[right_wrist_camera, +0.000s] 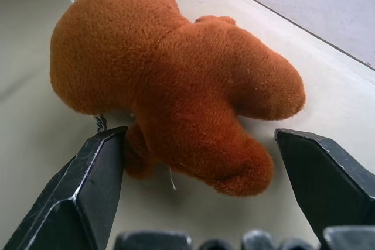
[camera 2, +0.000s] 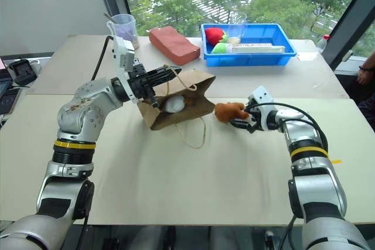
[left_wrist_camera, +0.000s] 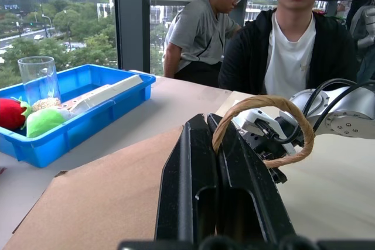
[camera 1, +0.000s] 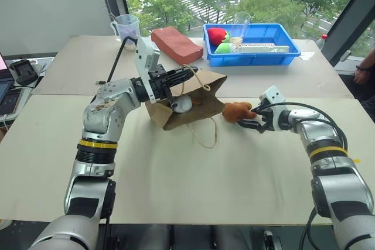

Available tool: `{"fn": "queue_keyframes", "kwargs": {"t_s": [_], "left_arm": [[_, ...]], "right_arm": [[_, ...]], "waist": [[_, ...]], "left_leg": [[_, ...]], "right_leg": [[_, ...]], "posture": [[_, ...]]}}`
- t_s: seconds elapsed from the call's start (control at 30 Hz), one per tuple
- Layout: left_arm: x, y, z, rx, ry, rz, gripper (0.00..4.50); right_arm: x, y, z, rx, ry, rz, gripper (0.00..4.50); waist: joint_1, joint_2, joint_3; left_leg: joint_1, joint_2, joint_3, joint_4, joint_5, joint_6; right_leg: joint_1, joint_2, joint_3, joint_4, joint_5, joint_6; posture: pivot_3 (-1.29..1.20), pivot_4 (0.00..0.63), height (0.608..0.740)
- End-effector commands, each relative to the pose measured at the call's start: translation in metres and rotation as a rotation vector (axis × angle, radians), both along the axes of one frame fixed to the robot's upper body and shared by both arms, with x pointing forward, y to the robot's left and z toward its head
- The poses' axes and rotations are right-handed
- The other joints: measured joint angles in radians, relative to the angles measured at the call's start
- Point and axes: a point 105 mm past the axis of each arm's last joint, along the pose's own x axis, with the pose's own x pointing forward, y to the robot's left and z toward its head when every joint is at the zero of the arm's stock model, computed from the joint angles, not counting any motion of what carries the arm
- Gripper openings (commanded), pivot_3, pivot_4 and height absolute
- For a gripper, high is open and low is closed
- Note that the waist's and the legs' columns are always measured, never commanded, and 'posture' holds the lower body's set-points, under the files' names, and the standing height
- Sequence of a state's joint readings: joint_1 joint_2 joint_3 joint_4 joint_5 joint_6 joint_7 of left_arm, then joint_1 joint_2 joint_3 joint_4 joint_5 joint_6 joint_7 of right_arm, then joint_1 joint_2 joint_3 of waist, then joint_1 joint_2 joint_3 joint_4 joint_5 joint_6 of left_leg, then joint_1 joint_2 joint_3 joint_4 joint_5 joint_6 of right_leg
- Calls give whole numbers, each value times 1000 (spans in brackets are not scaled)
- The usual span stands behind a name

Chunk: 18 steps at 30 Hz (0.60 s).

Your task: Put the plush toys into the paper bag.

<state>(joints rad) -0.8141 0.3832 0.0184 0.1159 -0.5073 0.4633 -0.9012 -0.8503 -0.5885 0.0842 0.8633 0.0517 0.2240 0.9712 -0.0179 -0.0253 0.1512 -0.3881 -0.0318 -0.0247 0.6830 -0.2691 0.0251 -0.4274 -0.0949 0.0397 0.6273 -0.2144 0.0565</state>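
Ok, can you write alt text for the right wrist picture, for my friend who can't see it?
A fuzzy orange-brown plush toy lies on a pale table, filling most of the view. The right tool has its two black fingers spread open on either side of the toy's lower end, not squeezing it.
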Motion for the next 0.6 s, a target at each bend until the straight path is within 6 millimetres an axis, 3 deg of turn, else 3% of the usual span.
{"fn": "queue_keyframes", "kwargs": {"t_s": [0.03,0.4,0.43,0.6], "left_arm": [[-5,-1,10,-2,-47,-3,0],[-5,-2,9,2,-46,-4,0],[-5,-2,8,2,-46,-4,0],[-2,2,7,-2,-41,26,0]], "right_arm": [[5,4,13,-2,-54,19,3895],[-1,10,15,38,-77,70,226],[-3,10,15,40,-79,78,21],[-22,3,25,-11,-167,101,21]], "waist": [[-1,0,0],[0,0,0],[0,0,0],[5,0,0]], "left_leg": [[0,0,0,0,0,0],[0,0,0,0,0,0],[0,0,0,0,0,0],[0,0,-1,0,0,0]], "right_leg": [[0,0,0,0,0,0],[0,0,0,1,0,0],[0,0,0,1,0,0],[0,0,-1,1,0,0]], "posture": [[0,150,740],[0,150,740],[0,150,740],[0,150,740]]}}
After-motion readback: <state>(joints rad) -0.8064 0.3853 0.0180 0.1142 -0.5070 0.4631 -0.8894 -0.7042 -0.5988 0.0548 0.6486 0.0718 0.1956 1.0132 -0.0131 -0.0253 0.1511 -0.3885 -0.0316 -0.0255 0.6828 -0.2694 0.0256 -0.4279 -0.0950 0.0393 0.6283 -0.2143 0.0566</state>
